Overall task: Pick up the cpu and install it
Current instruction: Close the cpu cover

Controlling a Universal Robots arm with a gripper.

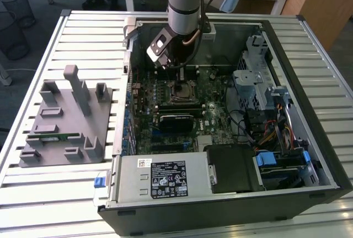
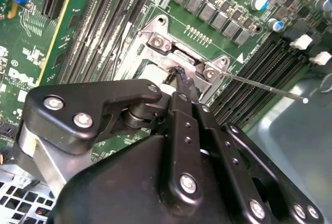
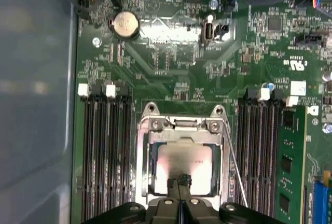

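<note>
The cpu (image 3: 185, 157) lies flat in the motherboard's socket (image 3: 143, 146), its pale silver top facing up inside the metal frame. My gripper (image 3: 180, 179) is directly over it, its two thin black fingers pressed together with the tips at the chip's top surface. In the second wrist view the gripper (image 2: 179, 73) points down at the socket, and a pale corner of the cpu (image 2: 149, 76) shows beside the tips. In the exterior view the gripper (image 1: 180, 77) hangs inside the open computer case (image 1: 309, 111), just above the socket (image 1: 182, 91).
The socket's thin wire lever (image 3: 233, 172) stands raised beside the frame. Black memory slots (image 3: 106, 156) flank the socket, and a green memory stick (image 3: 286, 167) sits in one. A grey fixture block (image 1: 60, 122) stands on the slatted table, at the exterior view's left.
</note>
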